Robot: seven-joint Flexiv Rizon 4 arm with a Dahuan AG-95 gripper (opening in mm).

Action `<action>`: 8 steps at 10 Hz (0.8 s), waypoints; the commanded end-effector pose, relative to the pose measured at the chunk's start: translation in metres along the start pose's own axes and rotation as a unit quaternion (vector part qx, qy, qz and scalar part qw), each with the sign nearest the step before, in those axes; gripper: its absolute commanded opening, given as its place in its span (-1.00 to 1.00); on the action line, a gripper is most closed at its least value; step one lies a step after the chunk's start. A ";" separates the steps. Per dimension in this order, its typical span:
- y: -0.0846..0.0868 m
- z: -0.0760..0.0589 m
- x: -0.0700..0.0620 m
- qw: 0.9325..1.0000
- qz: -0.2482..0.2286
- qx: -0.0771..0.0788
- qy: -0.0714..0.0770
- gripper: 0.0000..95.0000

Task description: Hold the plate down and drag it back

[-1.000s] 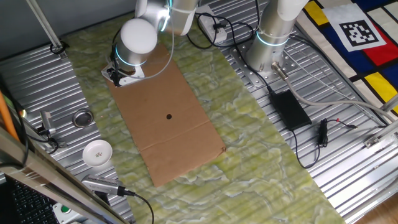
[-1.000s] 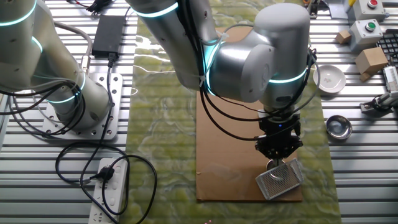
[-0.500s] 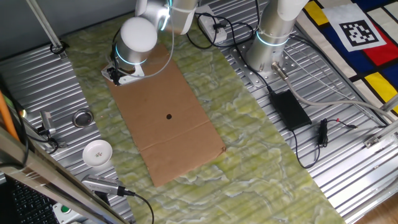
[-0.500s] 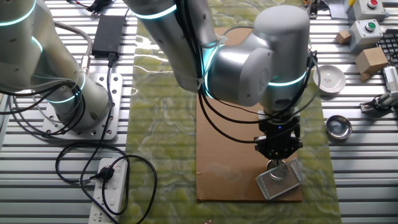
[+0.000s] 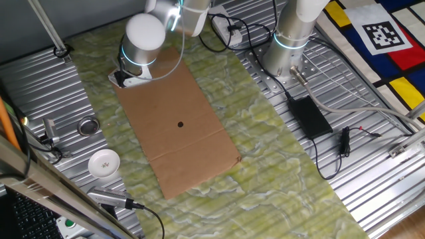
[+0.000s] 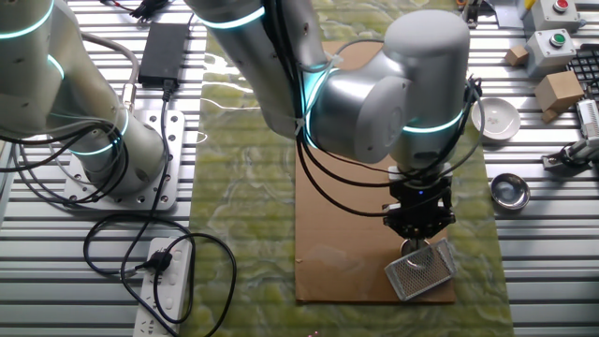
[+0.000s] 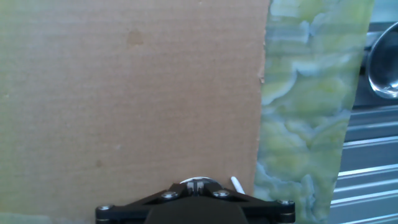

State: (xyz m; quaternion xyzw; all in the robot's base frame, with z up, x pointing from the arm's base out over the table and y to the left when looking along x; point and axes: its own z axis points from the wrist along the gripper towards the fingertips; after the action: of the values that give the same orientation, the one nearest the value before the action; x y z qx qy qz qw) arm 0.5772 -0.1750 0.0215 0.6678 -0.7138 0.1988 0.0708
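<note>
The plate (image 7: 196, 182) shows only as a thin shiny grey arc under my fingertips at the bottom of the hand view. It lies on a brown cardboard sheet (image 7: 124, 93), near the sheet's right edge. My gripper (image 7: 198, 185) points down at a tilt with its fingers closed together, tips on the plate. In the other fixed view the gripper (image 6: 418, 241) stands at the near end of the cardboard (image 6: 346, 215), and a perforated metal piece partly hides the plate. In one fixed view the wrist (image 5: 136, 63) covers the cardboard's far left corner.
A perforated metal piece (image 6: 421, 269) sits right by the fingers. A thicker metal ring with a dark centre (image 6: 511, 190) and a white bowl (image 6: 494, 119) lie on the ribbed table off the green mat (image 7: 298, 124). A second arm base (image 5: 287, 50), a power brick (image 5: 307, 116) and cables stand beside it.
The arm has shifted slightly toward the far left end of the cardboard. The fingers stay closed on top of the plate.
</note>
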 end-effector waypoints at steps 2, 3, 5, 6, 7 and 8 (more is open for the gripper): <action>0.001 0.000 -0.004 1.000 0.016 -0.001 -0.006 -1.00; 0.001 0.000 -0.006 1.000 0.023 -0.004 -0.009 -1.00; 0.001 -0.002 -0.008 0.999 0.032 -0.008 -0.014 -1.00; 0.001 -0.002 -0.009 0.999 0.036 -0.010 -0.015 -1.00; 0.001 -0.003 -0.011 0.999 0.040 -0.012 -0.016 -1.00; 0.002 -0.004 -0.012 0.999 0.047 -0.016 -0.018 -1.00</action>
State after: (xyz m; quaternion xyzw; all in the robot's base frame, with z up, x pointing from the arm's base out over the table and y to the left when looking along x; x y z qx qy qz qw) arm 0.5762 -0.1619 0.0202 0.6357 -0.7489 0.1780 0.0586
